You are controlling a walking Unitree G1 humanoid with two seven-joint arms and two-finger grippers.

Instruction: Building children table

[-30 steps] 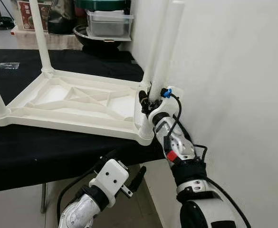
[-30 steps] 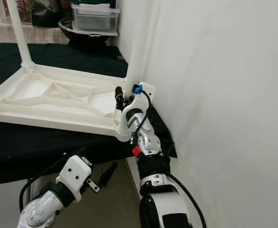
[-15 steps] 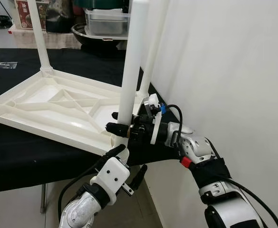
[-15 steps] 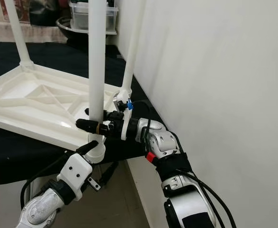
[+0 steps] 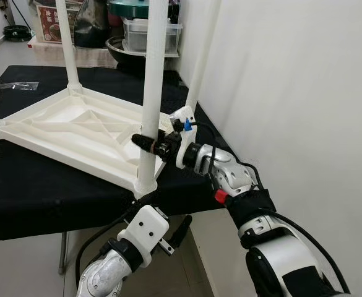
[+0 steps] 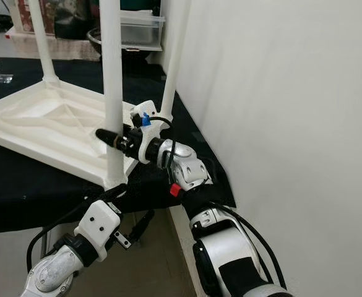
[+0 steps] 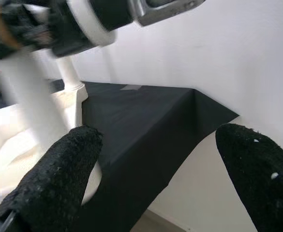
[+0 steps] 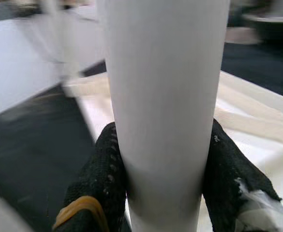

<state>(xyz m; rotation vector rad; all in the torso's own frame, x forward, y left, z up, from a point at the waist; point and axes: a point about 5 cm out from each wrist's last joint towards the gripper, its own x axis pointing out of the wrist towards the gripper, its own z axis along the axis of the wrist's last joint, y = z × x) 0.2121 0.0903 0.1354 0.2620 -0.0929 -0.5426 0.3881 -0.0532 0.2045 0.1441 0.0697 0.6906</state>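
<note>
White plastic tabletop [image 5: 75, 133] is lying upside down on the black-clothed table [image 5: 38, 198], sockets up for fitting legs. Right gripper [image 5: 145, 142] is clamping the near corner leg [image 5: 151, 93] low on its shaft, probably twisting it into its socket. Left gripper [image 5: 171, 232] is held spread wide at the table edge, holding nothing.

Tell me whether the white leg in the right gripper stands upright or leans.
Upright. The white leg rises straight from the corner socket of the upturned tabletop, with the right gripper shut on it low down.
</note>
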